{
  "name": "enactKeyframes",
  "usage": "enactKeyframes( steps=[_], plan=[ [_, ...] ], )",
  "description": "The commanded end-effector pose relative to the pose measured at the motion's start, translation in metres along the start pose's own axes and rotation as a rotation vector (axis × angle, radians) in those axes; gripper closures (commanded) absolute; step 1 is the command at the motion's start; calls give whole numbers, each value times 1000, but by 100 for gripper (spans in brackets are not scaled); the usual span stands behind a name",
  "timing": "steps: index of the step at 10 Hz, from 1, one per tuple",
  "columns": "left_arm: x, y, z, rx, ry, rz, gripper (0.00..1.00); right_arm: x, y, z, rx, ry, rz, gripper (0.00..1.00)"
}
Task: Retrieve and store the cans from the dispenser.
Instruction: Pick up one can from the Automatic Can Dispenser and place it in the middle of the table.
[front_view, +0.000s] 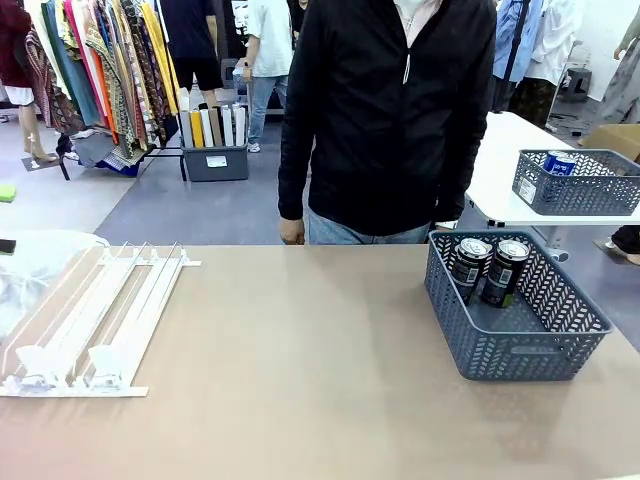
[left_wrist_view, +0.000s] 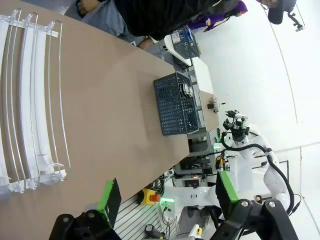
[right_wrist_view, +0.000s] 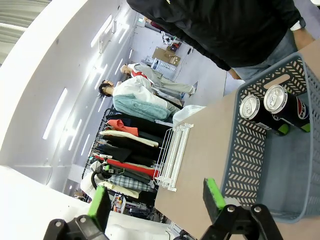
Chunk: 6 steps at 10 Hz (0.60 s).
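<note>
Black cans (front_view: 489, 268), two, standing in grey lattice basket (front_view: 520, 350) at right of counter (front_view: 300, 360); white dispenser (front_view: 95, 320) at left, lanes bare. Left tool (left_wrist_view: 165, 197) spread wide, pinching nothing; right tool (right_wrist_view: 157, 197) likewise spread, held short of basket. Probably waiting for reload: best held clear of rails, then approached along a lane, gripping can mid-body.

2 black cans (front_view: 488, 268) at 3 o'clock in 1 grey basket (front_view: 520, 350). 1 white dispenser (front_view: 90, 320) at 9 o'clock. 1 more basket (front_view: 580, 185) w/ 1 blue can (front_view: 558, 163), 2 o'clock.
</note>
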<state>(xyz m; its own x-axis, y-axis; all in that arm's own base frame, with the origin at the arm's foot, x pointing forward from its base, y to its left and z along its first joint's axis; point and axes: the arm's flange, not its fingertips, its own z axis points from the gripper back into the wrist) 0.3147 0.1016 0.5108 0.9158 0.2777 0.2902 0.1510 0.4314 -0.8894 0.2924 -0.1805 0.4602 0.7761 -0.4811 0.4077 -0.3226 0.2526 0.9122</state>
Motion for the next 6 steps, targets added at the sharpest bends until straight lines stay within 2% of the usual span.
enactKeyframes(
  steps=[1, 6],
  plan=[
    [1, -1, 0, -18, -3, 4, 0, 3, 4, -2, 16, -15, 4, 0],
    [1, -1, 0, -18, -3, 4, 0, 3, 4, -2, 16, -15, 4, 0]
  ],
)
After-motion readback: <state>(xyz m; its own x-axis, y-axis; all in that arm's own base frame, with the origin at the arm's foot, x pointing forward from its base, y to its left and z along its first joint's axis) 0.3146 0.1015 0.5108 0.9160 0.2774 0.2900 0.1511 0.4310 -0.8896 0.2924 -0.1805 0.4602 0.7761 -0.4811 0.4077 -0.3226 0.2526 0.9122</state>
